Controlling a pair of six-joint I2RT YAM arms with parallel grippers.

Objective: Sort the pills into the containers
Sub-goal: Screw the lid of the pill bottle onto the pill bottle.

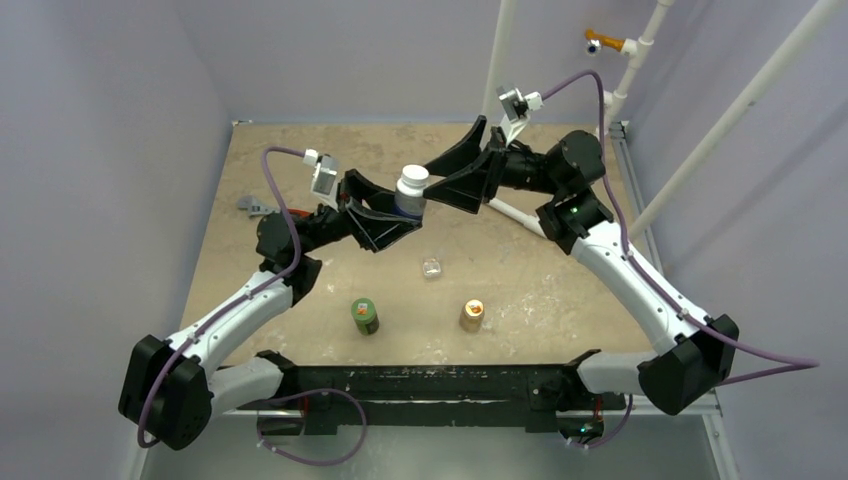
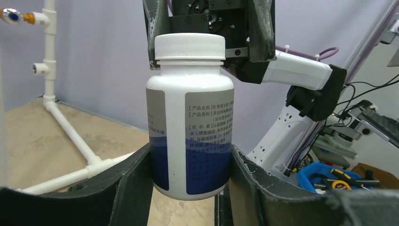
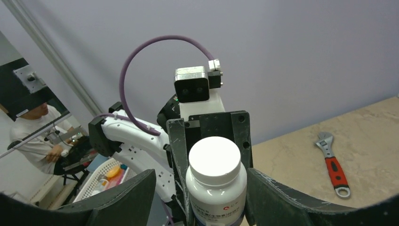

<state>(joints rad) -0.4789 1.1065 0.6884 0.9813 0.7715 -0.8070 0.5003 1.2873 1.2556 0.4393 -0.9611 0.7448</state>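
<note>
Left claw (image 2: 189, 159) is clenched on the lower body of an upright white bottle (image 1: 411, 184), held above the table (image 1: 560, 290). Right claw (image 3: 200, 176) is spread, its fingers straddling the cap. Nearer the bases stand a green bottle (image 1: 364, 316) and a tan-orange bottle (image 1: 472, 315). The clear case (image 1: 432, 267) sits on the table just beyond them. Pills are too small to make out.

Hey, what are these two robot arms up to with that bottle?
The left gripper holds a white-capped bottle upright above the table, clamped around its body. The right gripper has its open fingers on either side of the cap, not yet gripping it. A small clear case, a green bottle and a tan-orange bottle stand nearer the arms' bases.
</note>
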